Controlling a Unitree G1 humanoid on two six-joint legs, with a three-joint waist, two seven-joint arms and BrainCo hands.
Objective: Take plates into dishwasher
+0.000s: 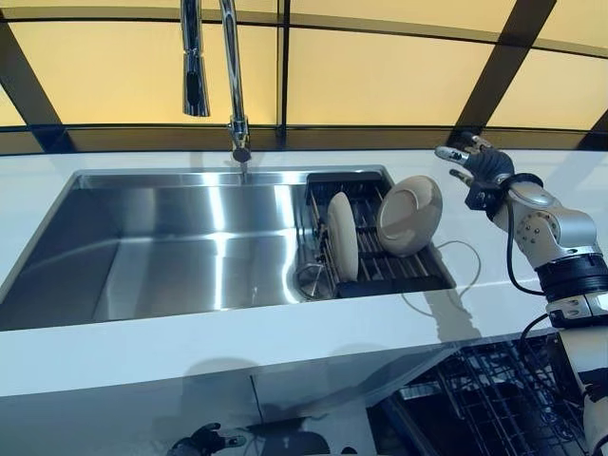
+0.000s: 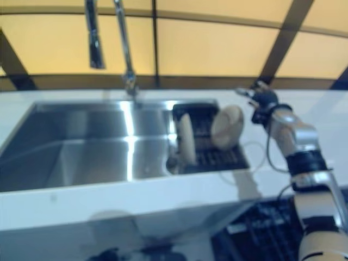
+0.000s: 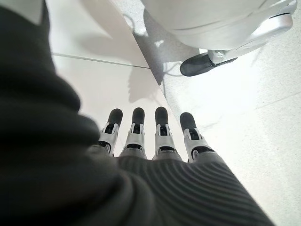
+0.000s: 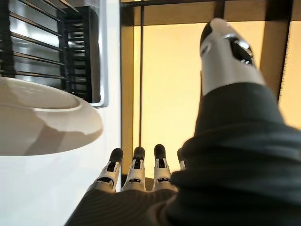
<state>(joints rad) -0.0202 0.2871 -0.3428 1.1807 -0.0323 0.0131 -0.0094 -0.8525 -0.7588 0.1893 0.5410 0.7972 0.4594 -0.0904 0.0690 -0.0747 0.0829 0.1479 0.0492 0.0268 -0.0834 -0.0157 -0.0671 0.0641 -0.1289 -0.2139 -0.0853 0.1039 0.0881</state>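
L hand (image 3: pixel 155 136): low, fingers straight, empty. Sink (image 1: pixel 190 247): bare. Rack (image 1: pixel 380 266): 2 plates, upright plate (image 1: pixel 342 236) and leaning plate (image 1: pixel 409 216). R hand (image 1: pixel 480 171): fingers apart, beside leaning plate, not touching. Dishwasher (image 1: pixel 494 399): open, no plates seen; none moved yet.

My right arm reaches up and forward from the right side. My right hand (image 1: pixel 484 171) is held up high with its fingers (image 4: pixel 136 172) straight out and spread a little, and my thumb sticks out apart from them. It holds nothing and touches nothing. My wrist is bent so the hand points away from me.

My left arm hangs low by my side. My left hand (image 3: pixel 155 155) points down, with its fingers (image 3: pixel 161 129) straight in a row. It is empty too.
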